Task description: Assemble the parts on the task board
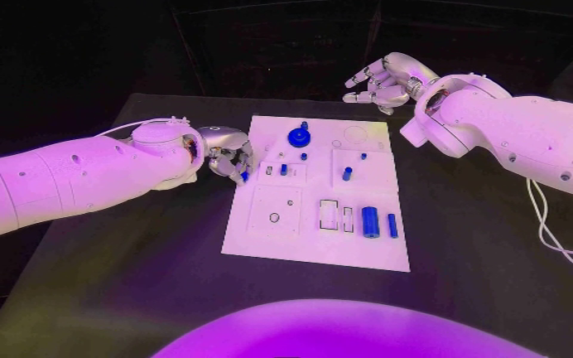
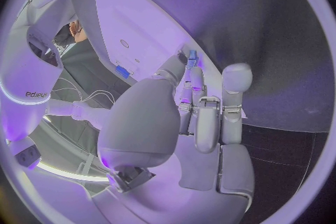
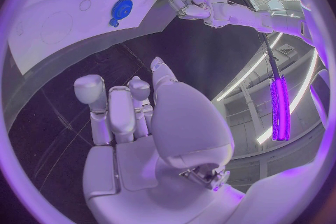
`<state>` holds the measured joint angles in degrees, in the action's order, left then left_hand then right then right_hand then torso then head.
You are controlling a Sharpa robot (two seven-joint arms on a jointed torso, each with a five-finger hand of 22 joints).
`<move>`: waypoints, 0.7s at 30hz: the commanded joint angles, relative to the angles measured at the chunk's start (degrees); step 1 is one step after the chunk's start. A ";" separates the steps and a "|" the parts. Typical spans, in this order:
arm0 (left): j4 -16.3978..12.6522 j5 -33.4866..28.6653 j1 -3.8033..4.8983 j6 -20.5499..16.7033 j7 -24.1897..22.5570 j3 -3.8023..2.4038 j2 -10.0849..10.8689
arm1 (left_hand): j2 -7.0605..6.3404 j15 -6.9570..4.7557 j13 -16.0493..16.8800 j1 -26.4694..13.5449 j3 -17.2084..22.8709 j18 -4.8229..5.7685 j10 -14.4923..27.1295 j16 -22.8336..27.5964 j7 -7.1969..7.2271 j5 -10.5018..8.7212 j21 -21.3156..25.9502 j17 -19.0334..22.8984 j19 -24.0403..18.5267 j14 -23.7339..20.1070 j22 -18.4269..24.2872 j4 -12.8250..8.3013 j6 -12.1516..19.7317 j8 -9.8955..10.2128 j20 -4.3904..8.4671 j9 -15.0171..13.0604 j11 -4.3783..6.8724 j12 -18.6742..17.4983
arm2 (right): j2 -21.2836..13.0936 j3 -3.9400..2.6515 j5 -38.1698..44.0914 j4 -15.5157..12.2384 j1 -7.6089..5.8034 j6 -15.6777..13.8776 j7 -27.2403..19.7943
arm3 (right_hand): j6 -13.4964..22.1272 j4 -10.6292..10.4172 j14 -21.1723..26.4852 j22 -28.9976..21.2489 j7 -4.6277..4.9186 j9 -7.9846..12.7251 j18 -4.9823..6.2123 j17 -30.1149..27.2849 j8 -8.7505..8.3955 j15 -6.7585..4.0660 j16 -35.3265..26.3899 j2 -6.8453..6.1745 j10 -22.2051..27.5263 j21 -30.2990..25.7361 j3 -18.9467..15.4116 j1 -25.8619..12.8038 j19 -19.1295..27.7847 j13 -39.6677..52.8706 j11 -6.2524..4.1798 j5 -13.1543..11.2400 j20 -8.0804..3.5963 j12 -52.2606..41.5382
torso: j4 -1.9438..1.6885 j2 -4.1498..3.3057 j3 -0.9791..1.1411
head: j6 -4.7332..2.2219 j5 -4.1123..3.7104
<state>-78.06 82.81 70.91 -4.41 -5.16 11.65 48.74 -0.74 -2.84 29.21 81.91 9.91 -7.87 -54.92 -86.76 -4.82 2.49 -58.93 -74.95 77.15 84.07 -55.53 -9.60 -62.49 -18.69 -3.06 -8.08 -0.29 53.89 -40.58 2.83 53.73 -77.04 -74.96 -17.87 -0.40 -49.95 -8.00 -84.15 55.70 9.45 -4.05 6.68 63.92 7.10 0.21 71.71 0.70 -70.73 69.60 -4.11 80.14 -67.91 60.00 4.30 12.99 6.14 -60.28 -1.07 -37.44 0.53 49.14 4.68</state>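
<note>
While your left hand (image 1: 227,159) pinches a small blue part (image 1: 243,176) at the board's (image 1: 313,246) left edge, placing comes next.
Right hand (image 1: 380,83) hovers loose-fingered, holding nothing, beyond the board; seat that part in a free slot.

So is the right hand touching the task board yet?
Apart. The head view shows the right hand raised past the far edge of the task board, dark table between them, its fingers curled on nothing.

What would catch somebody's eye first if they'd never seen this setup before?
Probably the white task board in the middle of the black table, dotted with small blue parts, the largest a round blue piece near its far end. Next, the left hand at the board's left edge with a small blue part at its fingertips, while the right hand hovers beyond the far right corner.
</note>
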 commanded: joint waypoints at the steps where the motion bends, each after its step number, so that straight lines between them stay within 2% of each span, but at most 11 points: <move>1: -0.09 0.85 -0.46 -2.02 -1.61 0.37 0.20 | 1.40 -0.62 0.11 0.39 0.24 1.04 -1.00 -0.77 0.40 0.19 -2.48 -9.96 1.14 3.63 -2.56 -0.50 -2.16 -0.66 0.31 -1.12 0.28 0.52 | -0.02 -0.04 -0.12 -0.11 -0.10 0.20 -0.48 | 0.42 0.01 -0.67 0.07 0.04 0.04 0.41 0.06 0.20 -0.38 -0.09 0.61 -0.14 -0.15 -0.41 0.06 -0.24 0.06 -0.01 0.23 0.05 -0.31 | -0.02 -0.04 -0.01 | 0.01 -0.02; 9: -0.82 0.72 -0.50 -4.32 -3.90 0.36 0.68 | 1.99 -1.28 0.12 -1.11 1.10 1.44 -1.88 -1.41 0.83 0.17 -4.89 -11.13 1.95 4.24 -5.08 -0.73 -3.65 -1.24 0.97 -1.50 1.02 0.78 | -0.02 -0.04 -0.12 -0.11 -0.09 0.19 -0.51 | 0.42 0.01 -0.67 0.07 0.04 0.04 0.41 0.06 0.20 -0.38 -0.09 0.61 -0.14 -0.15 -0.41 0.06 -0.24 0.06 -0.01 0.23 0.05 -0.31 | 0.01 -0.04 0.00 | -0.01 0.03; 21: -1.78 -1.24 -0.52 -5.79 -4.85 0.35 1.60 | 2.03 -1.42 0.19 -1.67 1.57 1.45 -2.00 -1.41 0.93 0.18 -5.06 -11.12 1.87 4.24 -5.26 -0.96 -3.74 -1.19 1.15 -1.55 1.12 0.89 | -0.07 -0.04 -0.12 -0.08 -0.07 0.26 -0.54 | 0.42 0.01 -0.67 0.07 0.04 0.04 0.41 0.06 0.20 -0.38 -0.09 0.61 -0.14 -0.15 -0.41 0.06 -0.24 0.06 -0.01 0.23 0.05 -0.31 | 0.01 -0.04 0.00 | 0.04 0.03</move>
<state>-79.64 82.43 70.41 -8.96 -8.76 11.97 50.25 1.59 -3.88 29.32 80.40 11.25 -7.54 -56.50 -88.04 -2.44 2.50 -63.70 -74.93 78.77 83.94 -60.77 -10.44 -65.03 -19.83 -2.04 -9.69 0.93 54.58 -40.64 2.83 53.72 -77.04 -74.93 -17.85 -0.43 -49.95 -8.00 -84.15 55.70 9.45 -4.05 6.68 63.90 7.10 0.21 71.71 0.70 -70.73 69.60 -4.11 80.15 -67.90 59.99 4.30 12.99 6.14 -60.28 -1.06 -37.47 0.53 49.21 4.68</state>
